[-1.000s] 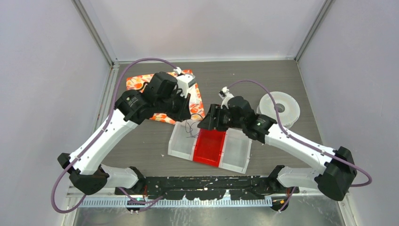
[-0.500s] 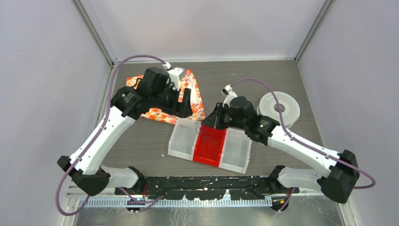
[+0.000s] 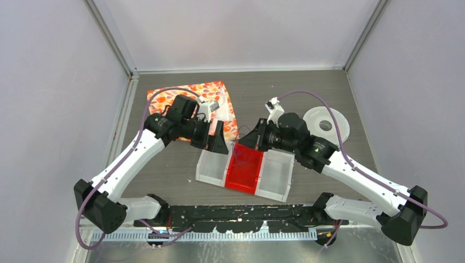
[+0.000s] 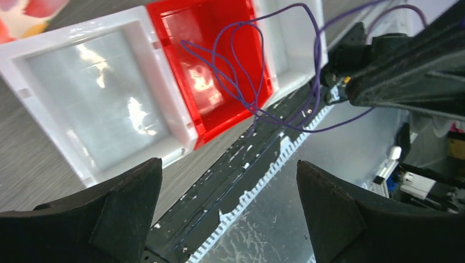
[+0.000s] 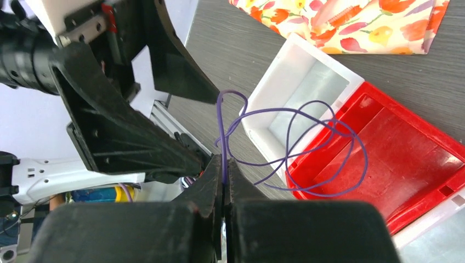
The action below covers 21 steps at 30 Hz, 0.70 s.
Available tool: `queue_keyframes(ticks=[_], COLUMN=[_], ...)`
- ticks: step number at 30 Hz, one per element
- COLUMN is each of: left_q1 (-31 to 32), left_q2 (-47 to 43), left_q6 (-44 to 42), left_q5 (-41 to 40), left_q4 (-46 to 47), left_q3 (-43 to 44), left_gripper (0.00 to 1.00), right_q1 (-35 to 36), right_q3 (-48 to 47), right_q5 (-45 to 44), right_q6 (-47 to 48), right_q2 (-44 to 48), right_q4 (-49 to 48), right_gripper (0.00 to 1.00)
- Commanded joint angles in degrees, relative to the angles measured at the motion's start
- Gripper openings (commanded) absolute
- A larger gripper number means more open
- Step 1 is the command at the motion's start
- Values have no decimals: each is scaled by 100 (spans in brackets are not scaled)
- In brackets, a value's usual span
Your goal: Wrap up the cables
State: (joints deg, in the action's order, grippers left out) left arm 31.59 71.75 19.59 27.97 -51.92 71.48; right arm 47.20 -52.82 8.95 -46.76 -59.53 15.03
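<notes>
The cables are one hair-thin purple wire in loose loops, hanging over the red middle compartment of a three-part tray. My right gripper is shut on a strand of the wire and holds it above the tray's far edge; from above this gripper sits just right of the left one. My left gripper stands wide open with nothing between its fingers. It hovers by the tray's far left corner, with the wire loops ahead of it, apart from its fingers.
A floral cloth lies at the back left, partly under the left arm. A white spool lies at the back right behind the right arm. A black rail runs along the near edge.
My left gripper let go, opened wide and dropped toward the tray's far left corner. My right gripper closed on the wire and rose slightly, lifting the loops over the red compartment.
</notes>
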Motion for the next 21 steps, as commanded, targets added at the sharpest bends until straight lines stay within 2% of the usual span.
queue_keyframes(ticks=[1, 4, 8, 12, 21], left_q1=[13, 106, 266, 281, 280], left_q2=[-504, -592, -793, -967, -871], left_q6=[140, 257, 549, 862, 1049], left_q5=[1075, 1253, 581, 324, -22], left_q4=[1072, 1518, 2303, 3119, 3493], left_q3=[-344, -698, -1188, -1647, -1751], left_gripper=[93, 93, 87, 79, 62], right_q1=[11, 16, 16, 17, 15], right_q3=[-339, -343, -356, -385, -449], right_q5=[-134, -77, -12, -49, -60], right_q6=[-13, -47, -99, -119, -113], right_q2=[75, -28, -148, -179, -263], right_q4=[-102, -217, -328, -359, -300], right_gripper=[1, 1, 1, 1, 0])
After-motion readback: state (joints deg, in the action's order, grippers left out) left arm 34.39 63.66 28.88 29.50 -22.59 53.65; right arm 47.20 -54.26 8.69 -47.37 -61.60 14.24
